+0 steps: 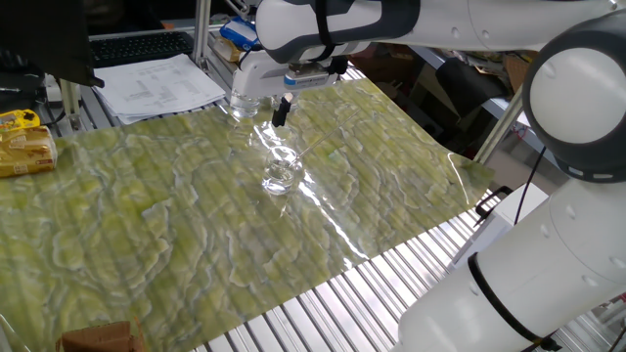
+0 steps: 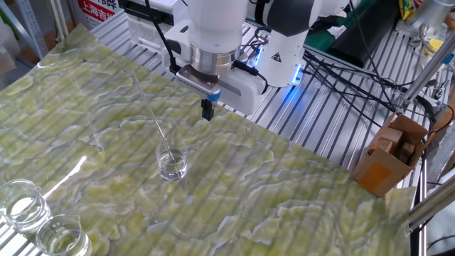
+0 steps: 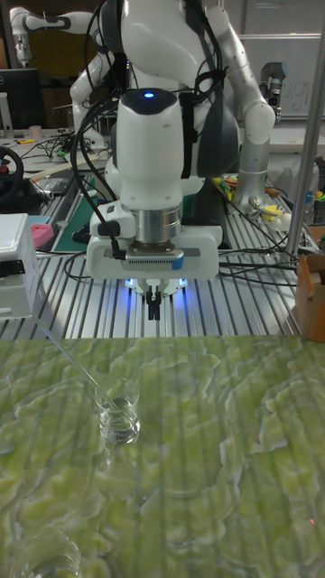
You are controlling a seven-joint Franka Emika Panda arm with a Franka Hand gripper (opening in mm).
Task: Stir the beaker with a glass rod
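Note:
The small clear beaker (image 1: 281,172) (image 2: 172,164) (image 3: 119,416) stands upright on the green patterned mat with a little liquid in it. The glass rod (image 2: 151,114) (image 3: 77,366) (image 1: 309,148) rests in it, its lower end inside and its upper end leaning out over the rim. Nothing holds the rod. My gripper (image 1: 281,110) (image 2: 207,112) (image 3: 155,308) hangs shut and empty above the mat, apart from the beaker, on the side toward the robot base.
Two larger clear beakers (image 2: 21,203) (image 2: 62,237) stand together at the mat's edge. Papers (image 1: 161,84) and a yellow box (image 1: 24,147) lie beyond the mat. A cardboard box (image 2: 387,160) sits on the slatted table. Cables run near the base.

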